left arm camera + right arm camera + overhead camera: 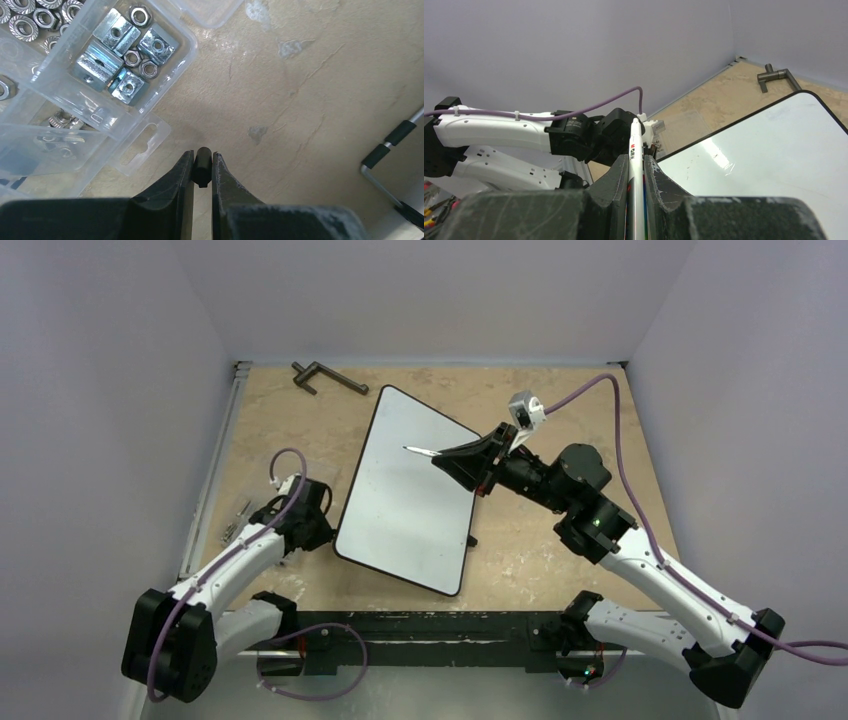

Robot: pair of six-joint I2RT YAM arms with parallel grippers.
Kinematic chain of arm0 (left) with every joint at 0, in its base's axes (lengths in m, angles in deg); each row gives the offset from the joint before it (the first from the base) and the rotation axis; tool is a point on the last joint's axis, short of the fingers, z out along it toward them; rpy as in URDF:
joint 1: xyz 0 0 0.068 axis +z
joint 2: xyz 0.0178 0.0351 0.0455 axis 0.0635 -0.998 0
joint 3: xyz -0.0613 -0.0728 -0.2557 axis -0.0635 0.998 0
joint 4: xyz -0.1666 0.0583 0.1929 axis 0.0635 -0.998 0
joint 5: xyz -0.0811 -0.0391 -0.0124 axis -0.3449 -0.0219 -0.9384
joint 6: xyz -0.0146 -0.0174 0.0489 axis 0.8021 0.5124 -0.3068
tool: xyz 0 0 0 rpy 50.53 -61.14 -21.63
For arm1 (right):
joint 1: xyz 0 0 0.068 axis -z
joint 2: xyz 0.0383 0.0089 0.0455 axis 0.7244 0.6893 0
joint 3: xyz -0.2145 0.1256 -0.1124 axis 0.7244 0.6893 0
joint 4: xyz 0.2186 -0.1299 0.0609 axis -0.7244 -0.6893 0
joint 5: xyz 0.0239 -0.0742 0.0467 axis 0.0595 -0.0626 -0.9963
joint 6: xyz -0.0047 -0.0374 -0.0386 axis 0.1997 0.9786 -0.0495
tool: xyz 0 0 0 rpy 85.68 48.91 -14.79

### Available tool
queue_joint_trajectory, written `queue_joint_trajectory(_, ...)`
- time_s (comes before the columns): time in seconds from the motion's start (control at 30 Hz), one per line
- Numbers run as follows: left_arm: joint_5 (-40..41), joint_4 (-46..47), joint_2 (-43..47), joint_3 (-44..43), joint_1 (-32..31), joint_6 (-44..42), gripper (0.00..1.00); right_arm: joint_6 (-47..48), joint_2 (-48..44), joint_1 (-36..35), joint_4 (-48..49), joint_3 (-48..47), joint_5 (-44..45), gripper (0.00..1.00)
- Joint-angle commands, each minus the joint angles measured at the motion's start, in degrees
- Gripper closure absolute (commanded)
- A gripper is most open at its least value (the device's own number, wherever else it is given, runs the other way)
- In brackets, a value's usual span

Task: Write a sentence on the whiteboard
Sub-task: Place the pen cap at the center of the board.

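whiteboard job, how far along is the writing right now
Done: the right claw is shut on a pen, its tip over the far part of the whiteboard. The left claw grips a small black piece, possibly the cap. In hand: holding the tip above the board, not touching it. Left: all the writing, since the board shows no lettering.

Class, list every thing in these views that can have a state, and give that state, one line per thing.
Large white rectangular whiteboard: propped up at a tilt, blank, nothing written.
White marker pen: clamped, tip out over the whiteboard; not touching it.
Right gripper: shut on the marker pen.
Left gripper: shut on a small black cylindrical piece.
Clear plastic box: compartments holding metal nuts.
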Motion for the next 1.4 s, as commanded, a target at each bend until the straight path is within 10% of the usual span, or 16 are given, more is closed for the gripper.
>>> queue_joint_trajectory(0.0,-1.50,2.68,-1.82,-1.94,0.79,1.27,0.94,1.26,-1.81,-0.09,-0.51,0.03,1.22,1.00)
queue_joint_trajectory(0.83,5.96,-7.37,9.80,-14.97,0.79,-11.81,0.47,2.60,-2.71,-0.07,-2.25,-0.01,1.88,1.00)
queue_joint_trajectory(1.37,-25.58,-4.25,-3.43,-40.61,2.06,-30.06,0.40,3.85,-4.92,-0.09,-5.24,-0.43,3.62,1.00)
